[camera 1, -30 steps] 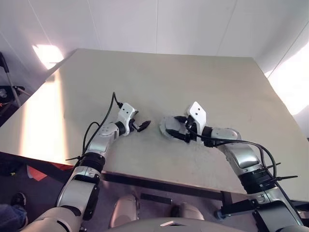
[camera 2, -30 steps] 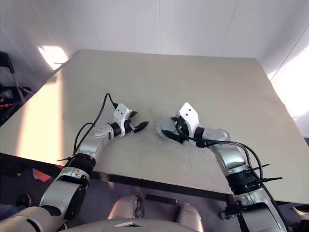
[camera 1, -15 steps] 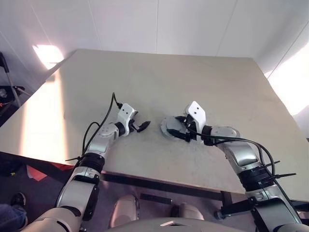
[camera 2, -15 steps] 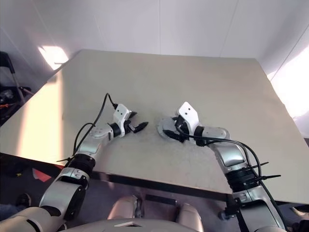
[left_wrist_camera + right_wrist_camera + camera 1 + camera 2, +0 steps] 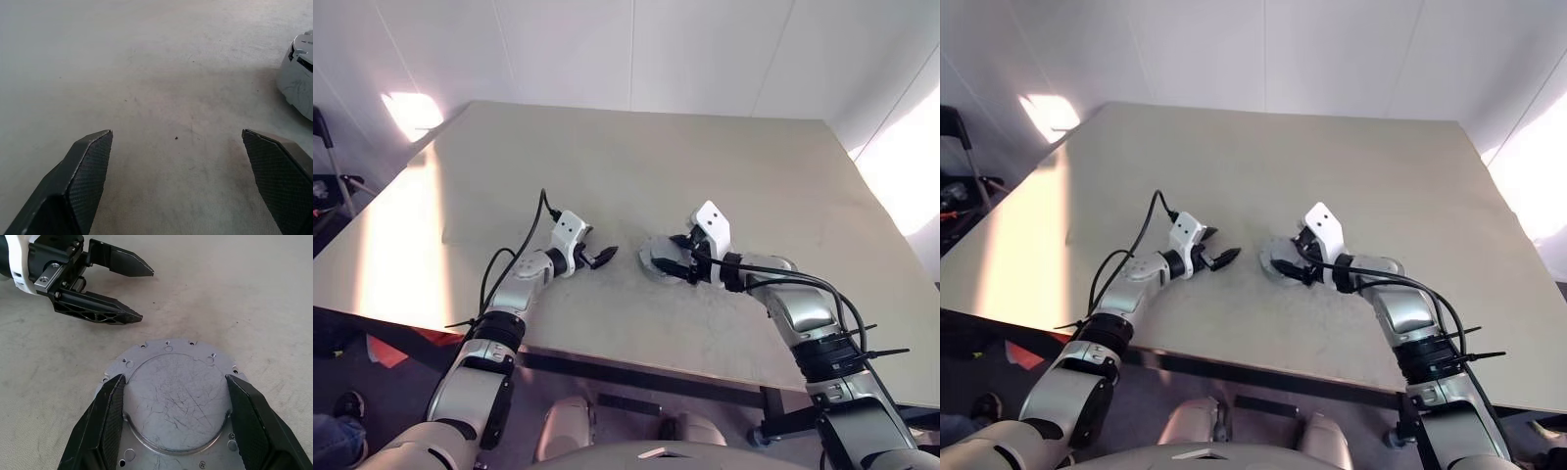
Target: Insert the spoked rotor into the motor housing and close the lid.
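1. Looking down from the head camera, I see both arms reaching onto a bare tan table [image 5: 724, 157], grippers pointing toward each other near its middle.
2. Right gripper [image 5: 176, 382]: fingers apart, one on each side of a round silver metal disc [image 5: 176, 396] that lies flat on the table. The disc has a raised, scratched centre and a flange with small holes around it. The fingers [image 5: 105, 421] stand close by the edge of the raised centre; I cannot tell whether they press on it.
3. I cannot say which part of the motor the disc is: no windings, spokes or ribs are visible on the face I see.
4. Head view puts the disc [image 5: 658, 260] under the right gripper's tips, just toward the left arm from the white wrist block.
5. Left gripper [image 5: 604, 256]: fingers spread wide, holding nothing. It sits near the disc but apart from it, with bare table between.
6. Left wrist camera: the two black fingers [image 5: 83, 171] frame stained tabletop, with a pale rounded piece of the disc at the edge.
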